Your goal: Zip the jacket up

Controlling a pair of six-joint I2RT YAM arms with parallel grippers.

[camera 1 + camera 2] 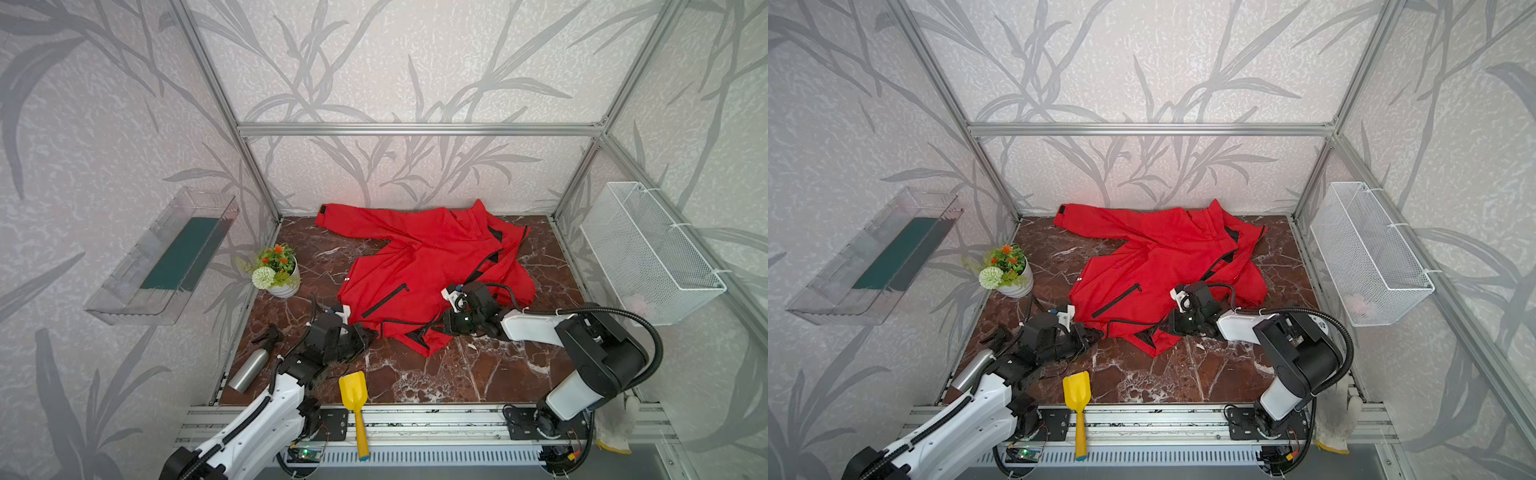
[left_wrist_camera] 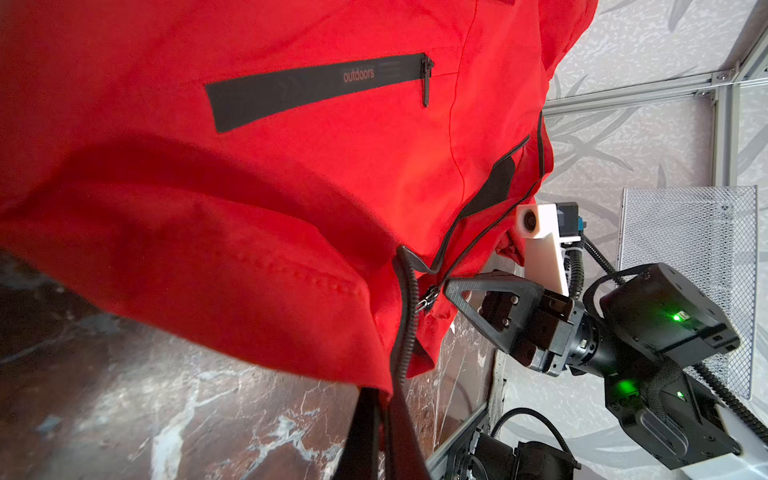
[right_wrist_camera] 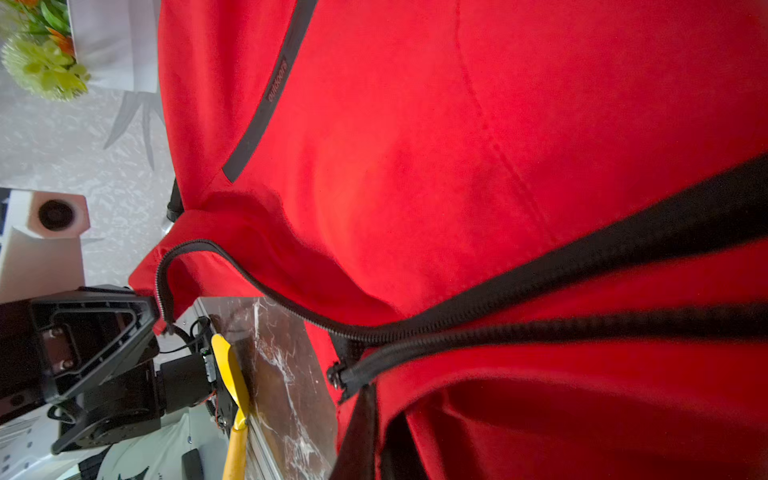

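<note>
The red jacket (image 1: 415,266) (image 1: 1150,257) lies crumpled on the marble table, its near hem lifted between both arms. My left gripper (image 1: 372,332) (image 1: 1096,332) is shut on the hem corner, pinching red fabric and the black front zipper tape (image 2: 409,316) between its dark fingers (image 2: 361,432). My right gripper (image 1: 434,326) (image 1: 1160,326) is shut on the jacket right at the zipper slider (image 3: 338,376). Whether its fingers (image 3: 357,436) pinch the pull tab is hidden. Above the slider the two zipper halves (image 3: 540,286) run apart. A pocket zipper (image 2: 307,89) shows on the front.
A flower pot (image 1: 278,270) stands left of the jacket. A metal spray bottle (image 1: 249,370) lies at the left edge and a yellow scoop (image 1: 353,395) at the front rail. A white mesh basket (image 1: 648,249) hangs on the right wall, a clear tray (image 1: 166,253) on the left.
</note>
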